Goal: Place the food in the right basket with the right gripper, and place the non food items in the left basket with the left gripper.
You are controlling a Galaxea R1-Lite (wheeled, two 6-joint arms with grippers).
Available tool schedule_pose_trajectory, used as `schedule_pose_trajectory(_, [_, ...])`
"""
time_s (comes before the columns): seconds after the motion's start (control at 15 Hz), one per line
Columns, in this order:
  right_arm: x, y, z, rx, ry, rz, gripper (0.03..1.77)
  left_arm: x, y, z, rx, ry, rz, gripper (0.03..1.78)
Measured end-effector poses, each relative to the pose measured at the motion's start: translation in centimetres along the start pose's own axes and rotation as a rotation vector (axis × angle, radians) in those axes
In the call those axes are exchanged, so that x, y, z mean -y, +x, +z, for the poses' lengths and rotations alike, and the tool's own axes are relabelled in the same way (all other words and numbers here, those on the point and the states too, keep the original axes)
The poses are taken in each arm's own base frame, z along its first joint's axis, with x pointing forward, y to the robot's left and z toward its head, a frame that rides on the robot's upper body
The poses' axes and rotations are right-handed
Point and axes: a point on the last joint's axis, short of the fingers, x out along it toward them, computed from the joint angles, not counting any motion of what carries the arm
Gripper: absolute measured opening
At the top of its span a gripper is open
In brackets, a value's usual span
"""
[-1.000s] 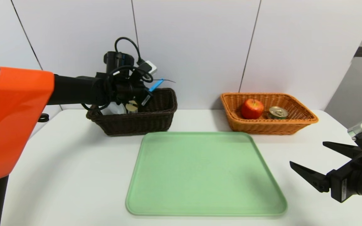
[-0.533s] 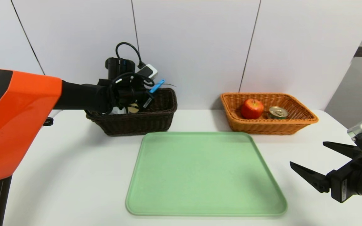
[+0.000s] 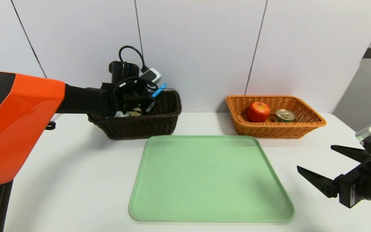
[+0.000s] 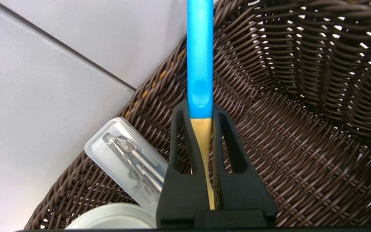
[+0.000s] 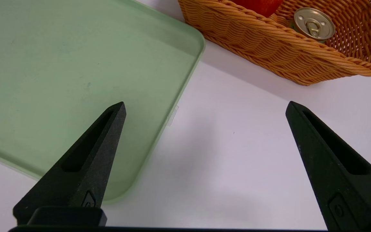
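On our white table (image 3: 76,180) the biggest thing is the green tray (image 3: 209,178), lying flat with its far edge near both baskets. Beyond it, to the right, we see the orange wicker basket (image 3: 279,130), and to the left the dark brown wicker basket (image 3: 140,128). Our left gripper (image 4: 200,111) is over the dark basket, its two fingers pinching the blue-and-yellow utensil (image 4: 200,64) where the blue handle meets the yellow part. Our right gripper (image 5: 205,108) is parked above the table, beside the tray's right side, with its fingers spread wide and nothing between them. The white round cup (image 4: 113,219), only partly in view, and the oblong case (image 4: 130,161) are in the dark basket, the case tilted against its rim. In the orange basket we have the red apple (image 3: 258,111) and, just right of it, our smallest item, the short round tin (image 3: 284,115).
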Motion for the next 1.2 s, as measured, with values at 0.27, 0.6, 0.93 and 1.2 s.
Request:
schedule_pose_trajectory(0.27, [0.0, 0.0, 0.0, 0.000, -0.001, 0.000, 1.71, 0.0, 0.2, 0.1, 0.016, -0.007, 0.009, 0.71])
schedule_pose_trajectory(0.6, [0.0, 0.0, 0.0, 0.001, -0.001, 0.001, 1.71, -0.4, 0.5, 0.6, 0.074, 0.000, 0.043, 1.19])
schedule_pose_trajectory(0.93, [0.0, 0.0, 0.1, 0.005, -0.002, 0.000, 1.71, -2.2, -1.0, 2.9, 0.030, -0.027, 0.152, 1.43])
schedule_pose_trajectory(1.2, [0.2, 0.0, 0.8, 0.027, 0.002, -0.006, 1.71, -3.8, -3.8, 5.3, -0.030, -0.231, 0.292, 1.54])
